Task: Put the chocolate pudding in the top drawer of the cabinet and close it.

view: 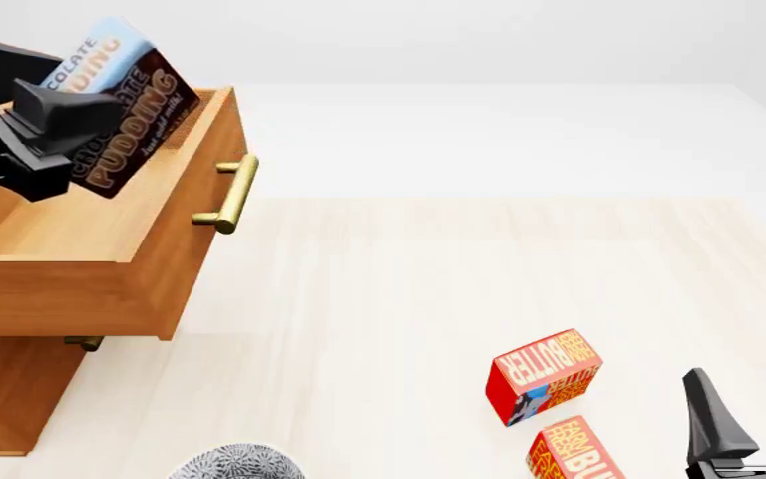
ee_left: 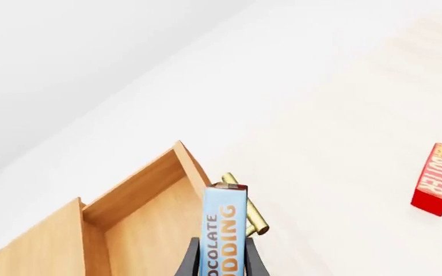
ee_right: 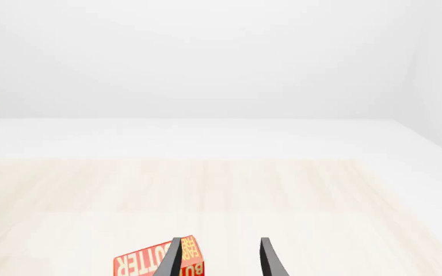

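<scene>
The chocolate pudding (view: 124, 95) is a flat box with a light blue band and a brown lower part. It hangs tilted over the pulled-out top drawer (view: 91, 225) of the cabinet (view: 4, 389) at the far left. My left gripper (view: 80, 128) is shut on its lower end. In the left wrist view the chocolate pudding (ee_left: 225, 221) sits edge-on between the fingers (ee_left: 189, 261), above the top drawer (ee_left: 148, 227) and next to its brass handle (ee_left: 250, 211). My right gripper (view: 742, 404) stands open near the front right, holding nothing, as the right wrist view also shows for the right gripper (ee_right: 219, 259).
Two red-orange butter boxes (view: 543, 374) (view: 576, 454) lie front right, left of my right gripper. One butter box (ee_right: 148, 263) shows by the right fingers, another butter box (ee_left: 439, 178) in the left wrist view. A grey rounded object (view: 236, 462) sits at the front edge. The lower drawer's handle (view: 84, 342) peeks out.
</scene>
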Controlling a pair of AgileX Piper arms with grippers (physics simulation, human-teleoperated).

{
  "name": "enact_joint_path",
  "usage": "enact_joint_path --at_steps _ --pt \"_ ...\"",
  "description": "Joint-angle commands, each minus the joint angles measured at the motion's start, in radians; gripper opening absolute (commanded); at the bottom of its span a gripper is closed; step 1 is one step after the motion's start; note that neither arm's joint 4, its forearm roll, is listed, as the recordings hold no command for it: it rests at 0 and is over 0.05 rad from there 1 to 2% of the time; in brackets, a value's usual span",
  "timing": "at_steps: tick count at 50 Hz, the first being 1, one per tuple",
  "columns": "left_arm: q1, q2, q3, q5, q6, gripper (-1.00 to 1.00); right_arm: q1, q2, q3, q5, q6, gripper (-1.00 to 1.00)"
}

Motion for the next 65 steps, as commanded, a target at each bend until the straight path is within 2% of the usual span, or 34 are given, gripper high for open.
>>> enact_joint_path --at_steps 1,12,14,15,17,18,19,21,23,24,27,30,32,33,37,53,65 --pt "0.060 -0.010 0.005 -0.002 0.002 -1.00 0.000 0.000 0.000 0.000 0.000 1.00" --pt "0.125 -0.005 0.055 -0.035 0.010 -1.00 0.000 0.000 0.000 0.000 0.000 1.00" --pt "0.160 -0.007 0.076 -0.061 0.036 -1.00 0.000 0.000 0.000 0.000 0.000 1.00" --pt "0.147 0.014 0.055 -0.049 -0.005 -1.00 0.000 0.000 0.000 0.000 0.000 1.00" --pt "0.146 0.023 0.047 -0.041 -0.020 -1.00 0.000 0.000 0.000 0.000 0.000 1.00" --pt "0.187 0.012 0.073 -0.061 0.022 -1.00 0.000 0.000 0.000 0.000 0.000 1.00" --pt "0.174 0.016 0.071 -0.061 0.012 -1.00 0.000 0.000 0.000 0.000 0.000 1.00" --pt "0.204 0.016 0.076 -0.067 0.021 -1.00 0.000 0.000 0.000 0.000 0.000 1.00" --pt "0.181 0.034 0.063 -0.058 -0.009 -1.00 0.000 0.000 0.000 0.000 0.000 1.00" --pt "0.223 0.028 0.080 -0.075 0.024 -1.00 0.000 0.000 0.000 0.000 0.000 1.00" --pt "0.205 0.047 0.072 -0.069 -0.004 -1.00 0.000 0.000 0.000 0.000 0.000 1.00" --pt "0.225 0.057 0.092 -0.089 0.004 -1.00 0.000 0.000 0.000 0.000 0.000 1.00" --pt "0.263 0.056 0.120 -0.115 0.037 -1.00 0.000 0.000 0.000 0.000 0.000 1.00" --pt "0.249 0.065 0.116 -0.117 0.018 -1.00 0.000 0.000 0.000 0.000 0.000 1.00" --pt "0.261 0.082 0.172 -0.155 0.023 -1.00 0.000 0.000 0.000 0.000 0.000 1.00" --pt "0.301 0.111 0.255 -0.223 0.031 -1.00 0.000 0.000 0.000 0.000 0.000 1.00" --pt "0.311 0.121 0.270 -0.239 0.024 -1.00 0.000 0.000 0.000 0.000 0.000 1.00"
